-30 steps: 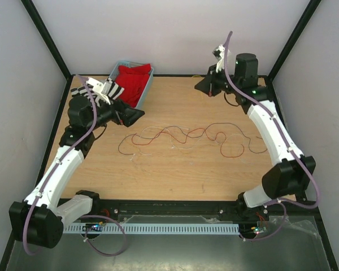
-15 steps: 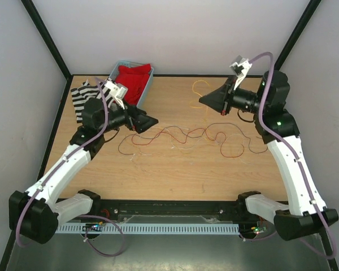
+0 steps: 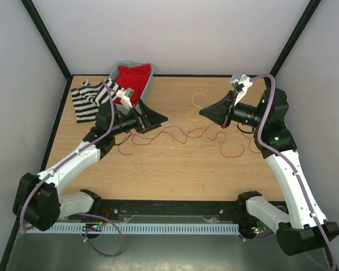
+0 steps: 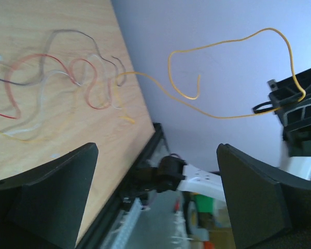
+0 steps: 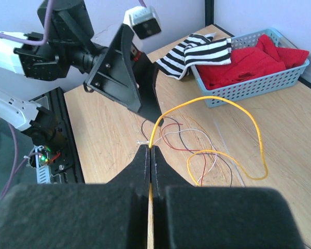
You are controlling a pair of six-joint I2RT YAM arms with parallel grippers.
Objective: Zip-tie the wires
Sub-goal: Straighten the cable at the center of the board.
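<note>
Yellow strand (image 5: 208,98) of the wires (image 3: 181,135) was pinched in the fully closed right gripper (image 5: 150,155) and held off the counter (image 3: 175,175), well right of the basket (image 3: 151,76). This was probably to single it out or offer it across. The left gripper (image 3: 155,118) was spread to its widest and empty, just in front of the basket, its fingers turned toward the raised strand; judged ready to take it. The other strands lay in loose curls on the counter, in front and to the right of the basket. Red cloth (image 3: 134,79) lay in the basket, with striped cloth (image 3: 87,99) at its left. The counter was light wood, enclosed by plain pale walls and black frame posts.
</note>
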